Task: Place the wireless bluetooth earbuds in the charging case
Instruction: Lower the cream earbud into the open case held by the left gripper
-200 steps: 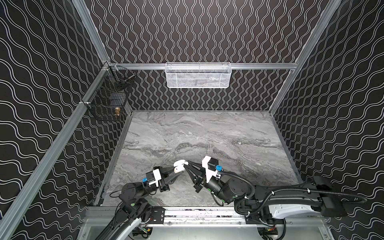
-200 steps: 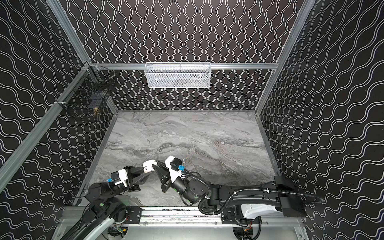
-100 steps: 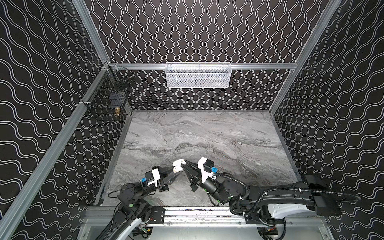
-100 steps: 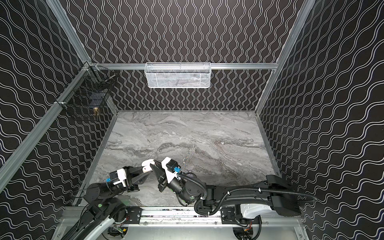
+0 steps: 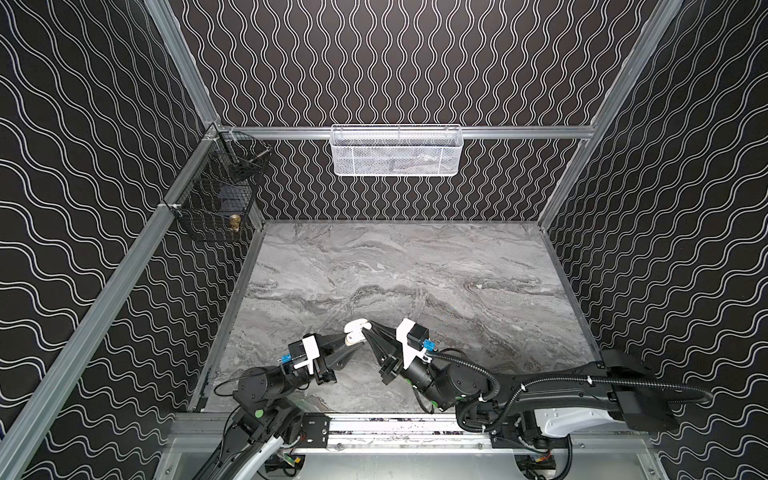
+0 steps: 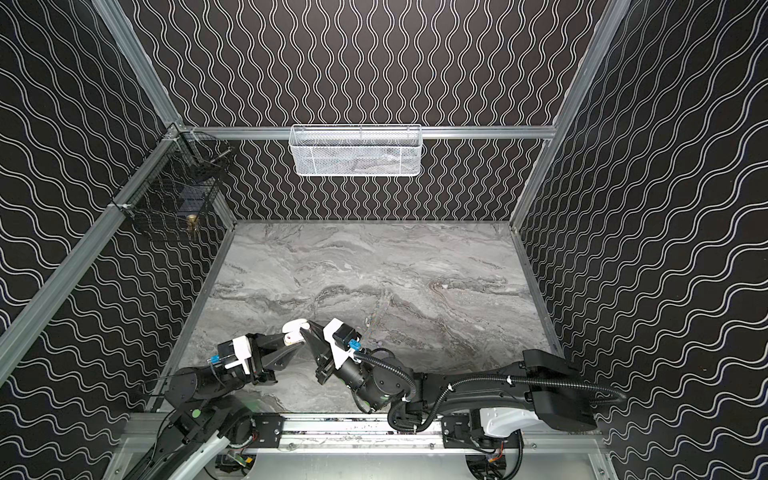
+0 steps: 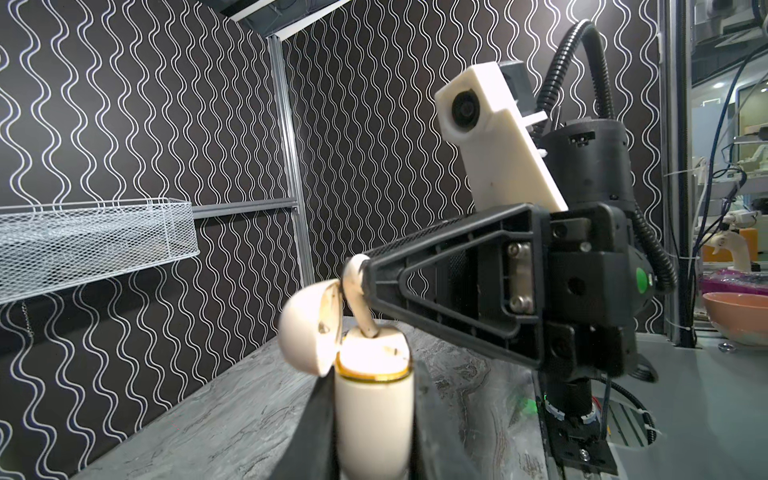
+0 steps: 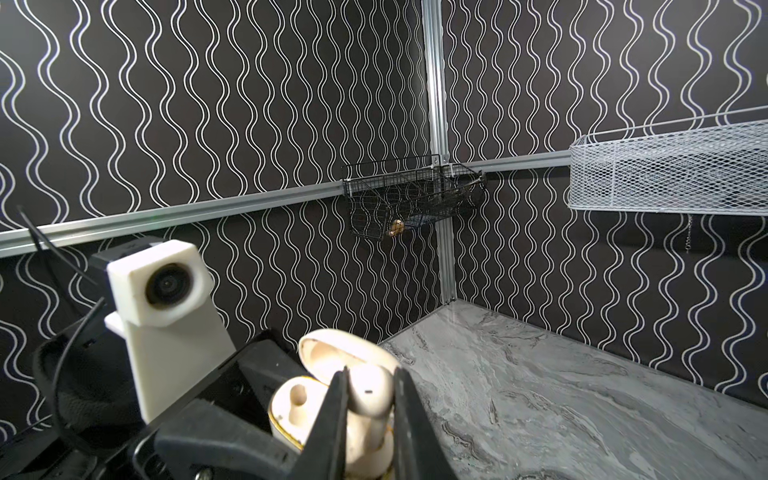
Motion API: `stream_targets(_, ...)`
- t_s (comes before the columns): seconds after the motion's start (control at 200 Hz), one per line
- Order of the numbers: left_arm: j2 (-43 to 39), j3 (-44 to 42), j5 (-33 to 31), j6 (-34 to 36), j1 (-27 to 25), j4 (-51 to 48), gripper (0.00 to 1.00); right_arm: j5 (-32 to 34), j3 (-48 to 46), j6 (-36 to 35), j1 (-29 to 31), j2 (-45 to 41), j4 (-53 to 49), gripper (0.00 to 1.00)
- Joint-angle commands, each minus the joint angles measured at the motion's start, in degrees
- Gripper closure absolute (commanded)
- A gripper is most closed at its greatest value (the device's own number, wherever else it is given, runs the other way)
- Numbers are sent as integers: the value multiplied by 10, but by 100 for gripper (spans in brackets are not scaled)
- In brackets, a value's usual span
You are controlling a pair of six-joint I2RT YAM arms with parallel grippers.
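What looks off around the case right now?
Nothing is spilled or broken. The earbud pinched in the right gripper meets the case at a slant, its head close against the open lid. The left gripper holds the case.

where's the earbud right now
The earbud is pinched in the right hand, stem entering the open charging case held by the left hand, over the table's front part in both top views.
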Motion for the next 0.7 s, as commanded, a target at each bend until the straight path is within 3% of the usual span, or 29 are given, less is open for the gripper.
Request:
stream_targets(0.0,-1,13,-25,-13,0,15,100,-4,-10,-25,0,4,42,96)
stream_targets(0.275,-5,25,-39,-22,0,0,100,-18,-18,-38,0,13,63,97)
stream_targets(0.696,-13,29,-50,-22,0,-11,100,5,10,-39,0,22,12,99)
